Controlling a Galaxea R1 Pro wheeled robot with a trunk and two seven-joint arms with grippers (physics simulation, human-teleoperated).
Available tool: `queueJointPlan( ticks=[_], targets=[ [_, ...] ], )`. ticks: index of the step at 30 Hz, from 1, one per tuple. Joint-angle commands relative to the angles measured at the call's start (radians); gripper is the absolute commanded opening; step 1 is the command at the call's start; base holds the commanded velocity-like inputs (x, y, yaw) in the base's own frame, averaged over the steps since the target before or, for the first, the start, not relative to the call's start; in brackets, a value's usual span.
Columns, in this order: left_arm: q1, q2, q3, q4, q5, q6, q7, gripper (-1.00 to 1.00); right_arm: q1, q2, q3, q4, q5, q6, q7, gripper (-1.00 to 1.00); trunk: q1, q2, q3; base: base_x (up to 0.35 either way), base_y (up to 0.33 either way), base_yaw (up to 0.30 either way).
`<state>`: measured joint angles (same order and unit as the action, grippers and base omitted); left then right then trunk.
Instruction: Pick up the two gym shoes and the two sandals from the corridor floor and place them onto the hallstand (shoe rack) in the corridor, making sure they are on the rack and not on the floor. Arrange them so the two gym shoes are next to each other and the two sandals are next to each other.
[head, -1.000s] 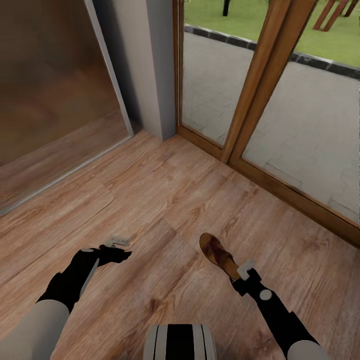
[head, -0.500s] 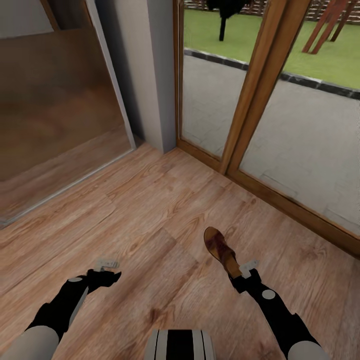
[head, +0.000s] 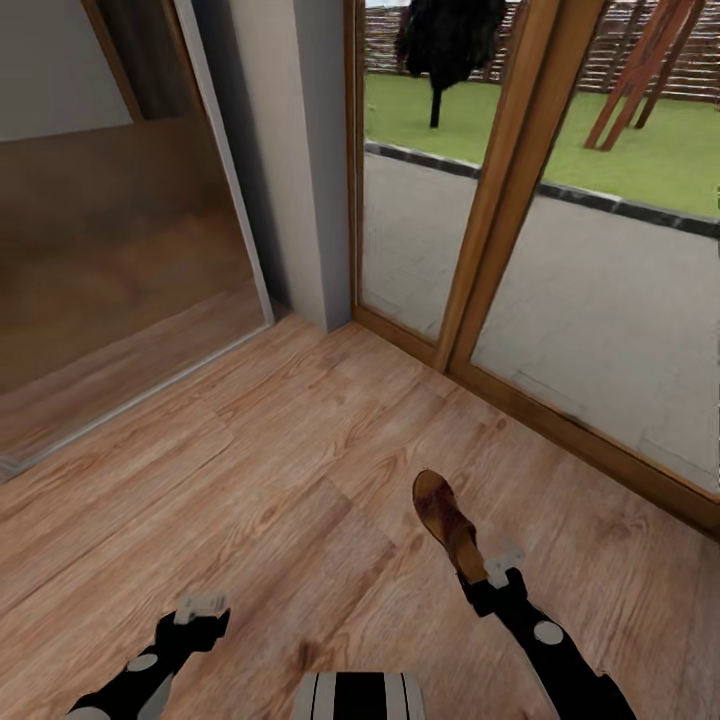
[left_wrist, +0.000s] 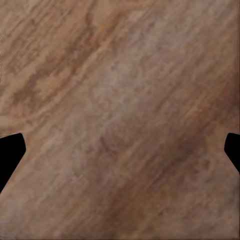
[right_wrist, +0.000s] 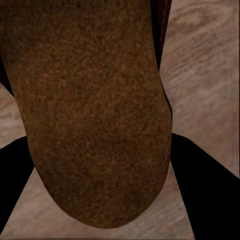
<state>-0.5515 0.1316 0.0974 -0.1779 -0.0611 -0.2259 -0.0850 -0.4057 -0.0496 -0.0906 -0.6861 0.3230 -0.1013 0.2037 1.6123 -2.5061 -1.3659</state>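
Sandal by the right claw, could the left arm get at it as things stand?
Probably yes: bare floor lies between the open left claw and the sandal, but the right claw already grips its heel.

Glazed door (head: 560, 260), wooden frame, full height. Outside it: grey paved terrace (head: 600, 300), green lawn (head: 480, 120), dark tree (head: 445, 40), reddish slanted posts (head: 640, 70), slatted fence (head: 590, 50). Grey wall pillar (head: 300, 150) beside the door. Reflective sliding panel (head: 110, 230) next to the pillar.

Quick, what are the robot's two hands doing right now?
Left tool: open, holding nothing, over the floor.
Right tool: shut on the sandal.
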Motion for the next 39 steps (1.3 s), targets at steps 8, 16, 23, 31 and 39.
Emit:
queueJointPlan(
  ticks=[8, 16, 23, 31, 39],
  targets=[
    [0.092, 0.006, 0.006, 0.068, 0.051, -0.153, -0.004, 1.0, 0.089, -0.007, -0.01, 0.215, -0.056, -0.333, -0.278, -1.0, -0.004, 0.002, 0.043, 0.0, 0.0, -0.068],
    [0.122, -0.012, 0.007, 0.083, 0.062, -0.262, -0.004, 1.0, 0.093, -0.017, -0.029, 0.412, -0.079, -0.472, -0.317, -1.0, -0.007, 0.004, 0.087, 0.0, 0.0, -0.081],
    [0.13, -0.022, 0.007, 0.084, 0.066, -0.27, -0.004, 1.0, 0.093, -0.018, -0.054, 0.423, -0.079, -0.491, -0.317, -1.0, -0.01, 0.005, 0.125, 0.0, 0.0, -0.082],
    [0.149, -0.024, 0.007, 0.081, 0.073, -0.271, -0.004, 1.0, 0.094, -0.015, -0.057, 0.439, -0.08, -0.492, -0.317, -1.0, -0.028, 0.034, 0.165, 0.0, 0.0, -0.071],
    [0.15, -0.024, 0.007, 0.081, 0.074, -0.271, -0.004, 1.0, 0.094, -0.009, -0.057, 0.46, -0.081, -0.492, -0.317, -1.0, -0.058, 0.09, 0.203, 0.0, 0.0, -0.069]
  ],
)
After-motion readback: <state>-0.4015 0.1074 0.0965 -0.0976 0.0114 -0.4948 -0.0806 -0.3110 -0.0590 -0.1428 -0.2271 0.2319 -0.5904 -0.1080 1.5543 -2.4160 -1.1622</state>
